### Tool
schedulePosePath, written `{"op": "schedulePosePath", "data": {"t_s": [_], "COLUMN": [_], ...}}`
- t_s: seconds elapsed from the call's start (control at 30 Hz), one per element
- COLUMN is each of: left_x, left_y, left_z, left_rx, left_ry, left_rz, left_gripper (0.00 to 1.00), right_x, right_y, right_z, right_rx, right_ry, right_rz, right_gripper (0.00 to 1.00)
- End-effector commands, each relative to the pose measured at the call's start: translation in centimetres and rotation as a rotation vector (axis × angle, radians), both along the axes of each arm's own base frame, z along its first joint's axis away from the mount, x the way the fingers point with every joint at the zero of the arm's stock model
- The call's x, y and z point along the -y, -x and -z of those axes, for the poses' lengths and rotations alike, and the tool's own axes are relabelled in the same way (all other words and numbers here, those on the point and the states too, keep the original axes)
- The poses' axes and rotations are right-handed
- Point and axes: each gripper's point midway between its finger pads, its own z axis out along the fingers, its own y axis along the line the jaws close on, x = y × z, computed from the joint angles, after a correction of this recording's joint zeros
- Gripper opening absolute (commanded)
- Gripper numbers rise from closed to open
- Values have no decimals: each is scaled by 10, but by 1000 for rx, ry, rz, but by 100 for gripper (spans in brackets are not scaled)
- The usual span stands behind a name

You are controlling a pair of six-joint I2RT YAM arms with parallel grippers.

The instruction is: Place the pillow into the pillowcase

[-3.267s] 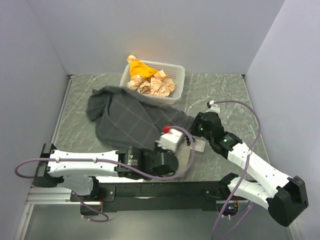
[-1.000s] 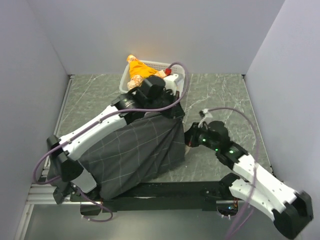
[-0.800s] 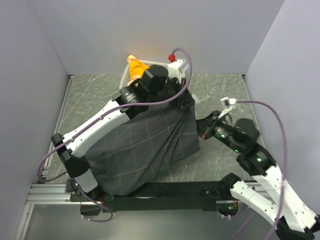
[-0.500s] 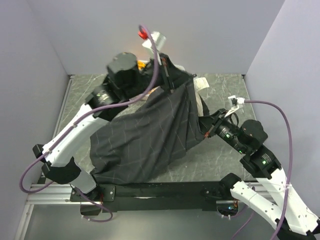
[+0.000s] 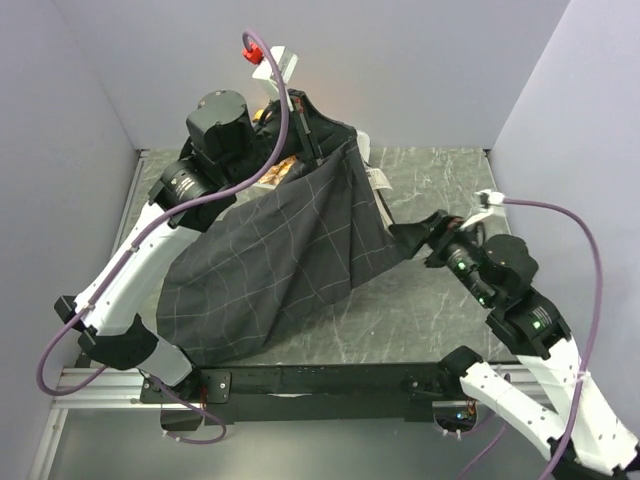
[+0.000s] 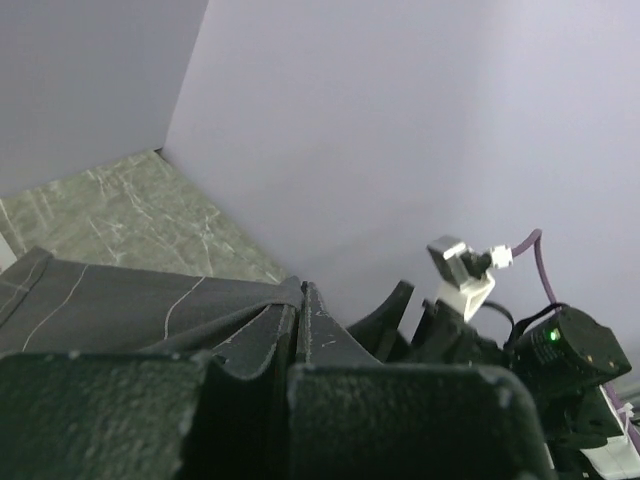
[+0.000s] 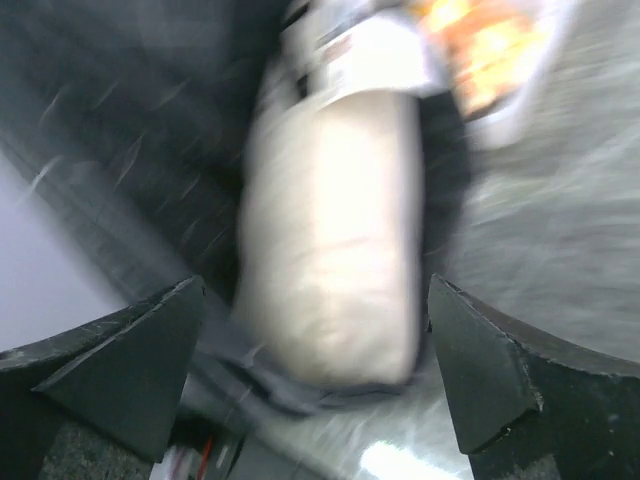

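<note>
The left gripper (image 5: 305,118) is clenched on the top edge of the pillowcase (image 5: 270,270), holding it high so the cloth drapes to the table (image 5: 450,175). The pillow (image 7: 330,230) sits in the case's right-hand opening, seemingly with its long axis running up toward that grip, though blur hides its depth. Of the 2 arms, the right gripper (image 5: 425,235) is nearer the pillow, released, jaws spread, facing the exposed end from just beside it.

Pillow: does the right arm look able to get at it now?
Probably yes. The right gripper is open, and the pillow shows its cream end uncovered straight ahead between its fingers in the blurred wrist view. The left gripper holds the pillowcase raised.
</note>
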Motion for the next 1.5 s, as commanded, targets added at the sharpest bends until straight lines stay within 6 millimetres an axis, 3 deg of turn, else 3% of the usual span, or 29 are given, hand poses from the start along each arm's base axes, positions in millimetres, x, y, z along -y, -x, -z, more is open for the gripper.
{"op": "schedulePosePath", "data": {"t_s": [0.0, 0.03, 0.07, 0.13, 0.2, 0.23, 0.3, 0.33, 0.4, 0.63, 0.87, 1.27, 1.47], "left_x": [-38, -43, -44, -49, -50, -51, -53, -54, -54, -54, -56, -59, -62], "left_y": [40, 42, 43, 44, 45, 47, 48, 50, 50, 50, 51, 52, 54], "left_z": [-76, -77, -76, -77, -76, -77, -76, -76, -73, -70, -70, -65, -68], "left_rx": [207, 214, 213, 216, 216, 216, 215, 216, 211, 206, 207, 197, 202], "left_ry": [170, 171, 166, 164, 159, 159, 156, 157, 153, 147, 145, 139, 145], "left_rz": [8, 1, -3, -12, -11, -11, -9, -8, -9, -8, -13, -18, -21], "left_gripper": [2, 2, 2, 2, 2, 2, 2, 2, 2, 2, 2, 2, 2], "right_x": [42, 49, 44, 31, 35, 24, 26, 18, 13, 0, 2, 2, -13], "right_y": [-18, -27, -30, -34, -46, -45, -56, -58, -64, -64, -56, -41, -30], "right_z": [10, 16, 31, 38, 65, 62, 85, 77, 90, 78, 71, 42, 33], "right_rx": [-43, -61, -97, -106, -173, -163, -234, -200, -253, -258, -258, -181, -174], "right_ry": [40, 31, 26, -32, -72, -110, -180, -214, -262, -387, -512, -507, -498], "right_rz": [189, 214, 178, 93, 97, 11, -8, -78, -107, -175, -149, -158, -230], "right_gripper": [99, 98, 95, 90, 84, 81, 80, 80, 81, 83, 81, 78, 77]}}
